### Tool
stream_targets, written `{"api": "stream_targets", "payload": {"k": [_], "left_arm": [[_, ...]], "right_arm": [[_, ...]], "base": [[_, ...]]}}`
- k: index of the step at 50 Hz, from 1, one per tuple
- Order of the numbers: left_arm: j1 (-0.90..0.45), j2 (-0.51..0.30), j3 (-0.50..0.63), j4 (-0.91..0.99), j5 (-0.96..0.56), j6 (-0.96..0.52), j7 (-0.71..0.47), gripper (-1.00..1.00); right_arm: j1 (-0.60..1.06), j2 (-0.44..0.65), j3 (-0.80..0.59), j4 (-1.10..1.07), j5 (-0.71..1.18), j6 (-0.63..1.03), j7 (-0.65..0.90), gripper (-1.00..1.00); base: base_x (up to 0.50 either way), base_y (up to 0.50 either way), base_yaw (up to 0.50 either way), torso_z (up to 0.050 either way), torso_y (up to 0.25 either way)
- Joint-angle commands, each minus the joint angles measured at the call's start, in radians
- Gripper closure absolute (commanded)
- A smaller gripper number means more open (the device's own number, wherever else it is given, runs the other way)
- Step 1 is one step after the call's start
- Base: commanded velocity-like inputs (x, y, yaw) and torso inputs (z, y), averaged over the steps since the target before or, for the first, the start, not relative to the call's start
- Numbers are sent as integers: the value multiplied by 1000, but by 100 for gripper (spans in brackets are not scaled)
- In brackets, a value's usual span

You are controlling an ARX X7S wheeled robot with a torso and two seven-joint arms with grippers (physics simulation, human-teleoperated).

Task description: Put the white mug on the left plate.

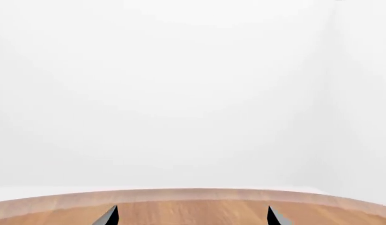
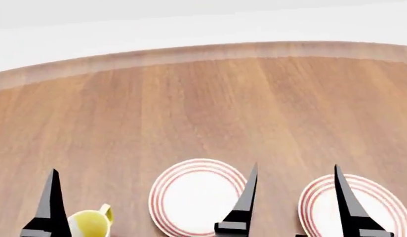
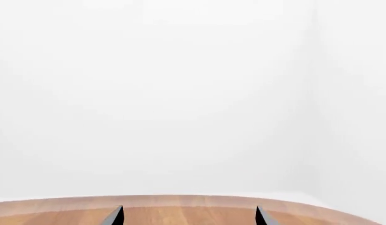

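Seen from the head camera: round white red-ringed left plate on brown wooden surface, at 6 o'clock. Left gripper and right gripper both spread wide, holding nothing. Tall white mug nowhere in view; nearer arm impossible to judge.

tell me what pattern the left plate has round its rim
Red concentric rings on white, circling the left plate; clearest in the head view.
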Motion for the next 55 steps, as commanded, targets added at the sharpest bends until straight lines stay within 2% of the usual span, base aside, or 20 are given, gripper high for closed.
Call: {"api": "stream_targets", "payload": {"k": [1,23,31,33,39,46,51,55], "left_arm": [[-1,-8,5,-1,-6,4,-8,-100],[-3,-22,15,4,-13,6,-24,-100],[-13,-27,18,10,-63,-35,-24,-100],[0,-32,31,17,-57,1,1,-100],[8,-81,85,45,-78,-20,67,-100],[10,-110,170,39,-9,34,144,-100],[10,-121,225,-3,-75,24,228,-100],[26,-137,279,-50,-30,72,288,-100]], "right_arm": [[-3,7,1,2,12,-14,13,-100],[-2,24,-5,-11,22,-7,35,-100],[5,31,-14,12,33,-1,29,-100],[12,36,-23,9,26,31,31,-100],[12,39,-29,23,34,11,24,-100],[13,44,-27,27,40,6,26,-100],[11,45,-18,17,49,7,31,-100],[11,49,-15,5,52,12,35,-100]], "base": [[0,0,-500,0,0],[0,0,-500,0,0],[0,0,-500,0,0],[-75,-195,0,0,0],[0,0,0,0,0],[0,0,0,0,0],[0,0,0,0,0],[0,0,0,0,0]]}}
